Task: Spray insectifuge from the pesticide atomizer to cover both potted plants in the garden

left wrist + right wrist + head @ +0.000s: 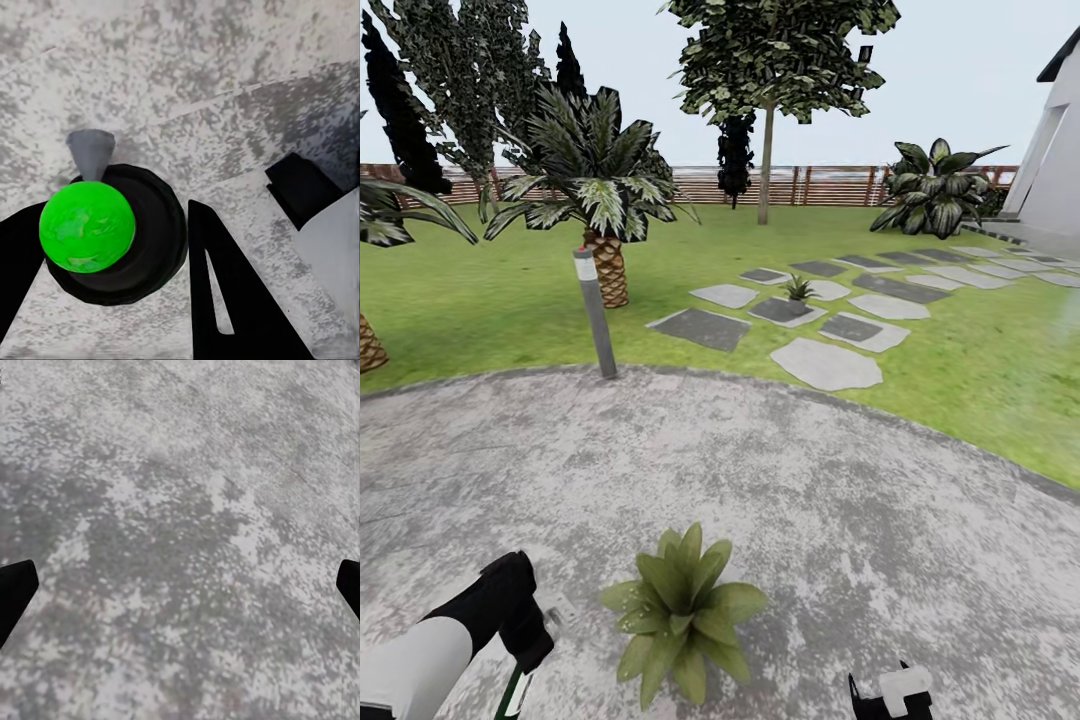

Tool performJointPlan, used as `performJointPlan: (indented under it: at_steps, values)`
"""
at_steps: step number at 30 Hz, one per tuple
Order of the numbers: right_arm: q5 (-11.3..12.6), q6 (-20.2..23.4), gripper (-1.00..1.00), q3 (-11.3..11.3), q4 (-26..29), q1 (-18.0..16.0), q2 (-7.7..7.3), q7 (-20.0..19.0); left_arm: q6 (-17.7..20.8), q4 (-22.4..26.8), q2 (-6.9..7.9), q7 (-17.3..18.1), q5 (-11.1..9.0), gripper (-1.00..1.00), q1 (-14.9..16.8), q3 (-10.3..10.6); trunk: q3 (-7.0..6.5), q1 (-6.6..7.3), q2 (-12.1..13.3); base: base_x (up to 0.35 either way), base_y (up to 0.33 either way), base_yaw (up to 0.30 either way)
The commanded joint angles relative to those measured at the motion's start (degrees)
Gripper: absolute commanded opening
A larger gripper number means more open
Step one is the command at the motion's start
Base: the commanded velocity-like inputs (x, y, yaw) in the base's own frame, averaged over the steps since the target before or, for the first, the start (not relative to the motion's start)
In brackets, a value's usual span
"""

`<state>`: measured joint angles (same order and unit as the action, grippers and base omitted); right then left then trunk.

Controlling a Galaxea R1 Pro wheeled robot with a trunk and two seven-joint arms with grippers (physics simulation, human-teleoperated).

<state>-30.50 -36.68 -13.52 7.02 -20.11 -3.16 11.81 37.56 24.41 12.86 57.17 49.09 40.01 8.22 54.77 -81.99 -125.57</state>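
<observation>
Round grey mottled patio (780,470) underfoot, bordered by green lawn (480,300). Near green-leaf potted plant (682,608) on patio; second (798,291) among stepping stones.

Left wrist view: left claw (112,247) clamped on green-and-black atomizer bottle (88,227).

Right wrist view: right claw (180,585) spread wide, empty.

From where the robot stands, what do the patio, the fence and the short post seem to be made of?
Patio: likely rough concrete or stone, mottled grey-white, matte. Fence: seemingly wood, brown horizontal slats. Post: possibly metal or plastic, smooth grey with a pale band; unclear which.

Mottled grey patio (840,520), green potted plant (682,610), green lawn (480,300).
</observation>
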Motion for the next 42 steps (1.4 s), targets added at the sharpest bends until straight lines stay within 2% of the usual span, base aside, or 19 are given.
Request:
performJointPlan:
  at_steps: [1,6,12,15,16,20,23,26,29,33,35,40,42]
  values:
    - [-0.6,-0.1,1.0,-0.2,-0.1,-0.1,0.0,0.4,0.3,0.2,0.03,0.4,0.1,-1.0,-0.6,0.1,0.05,-0.02,0.0,0.283,0.172,0.0]
    - [-0.6,-0.1,1.0,-0.2,-0.1,0.0,0.02,0.4,0.3,0.8,0.09,0.3,-0.3,-1.0,-1.6,-0.2,0.05,-0.02,0.0,0.086,0.052,0.0]
    - [-0.6,-0.1,1.0,-0.2,-0.1,0.0,0.0,0.4,0.5,1.7,-0.37,0.3,-0.5,-1.0,-0.7,-0.2,0.05,-0.02,0.0,0.004,0.002,0.0]
    - [-0.6,-0.1,1.0,-0.2,-0.1,0.0,0.0,0.4,0.7,6.1,-0.26,0.4,-0.3,-1.0,-0.6,-0.1,0.05,-0.02,0.0,0.0,0.0,0.0]
    - [-0.6,-0.1,1.0,-0.2,-0.1,0.0,0.0,0.4,0.7,6.1,-0.16,0.4,-0.2,-1.0,-0.6,-0.1,0.05,-0.02,0.0,0.0,0.0,0.0]
    - [-0.6,-0.1,1.0,-0.2,-0.1,0.0,0.01,0.4,0.5,6.0,0.81,0.4,0.1,-1.0,-1.1,-0.2,0.05,-0.02,0.0,0.0,0.0,0.0]
    - [-0.6,-0.1,1.0,-0.2,-0.1,0.0,0.03,0.4,0.4,5.8,2.47,0.4,0.0,-1.0,-1.2,-0.3,0.05,-0.02,0.0,0.0,0.0,0.0]
    - [-0.6,-0.1,1.0,-0.2,-0.1,0.0,0.03,0.4,0.4,5.7,3.02,0.3,-0.2,-1.0,-1.3,-0.3,0.05,-0.02,0.0,0.0,0.0,0.0]
    - [-0.6,-0.1,1.0,-0.2,-0.1,0.0,0.08,0.4,0.3,5.7,2.49,0.3,-0.3,-1.0,-1.4,-0.2,0.05,-0.02,0.0,0.0,0.0,0.0]
    - [-0.6,-0.1,1.0,-0.2,-0.1,0.0,0.09,0.4,0.3,5.6,-0.69,0.3,0.0,-1.0,-1.4,0.0,0.05,-0.02,0.0,0.0,0.0,0.0]
    - [-0.6,-0.1,1.0,-0.2,-0.1,0.0,0.09,0.4,0.3,5.6,-1.64,-0.1,0.1,-1.0,-1.4,0.0,0.05,-0.02,0.0,0.0,0.0,0.0]
    - [-0.6,-0.1,1.0,-0.2,-0.1,0.0,0.09,0.4,0.5,5.6,-1.36,-2.5,-0.4,-1.0,-1.4,-0.4,0.05,-0.02,0.0,0.0,0.0,0.0]
    - [-0.6,-0.1,1.0,-0.2,-0.1,0.0,0.09,0.4,0.5,6.0,-0.96,-2.7,-0.5,-1.0,-1.3,-1.5,0.05,-0.02,0.0,0.0,0.0,0.0]
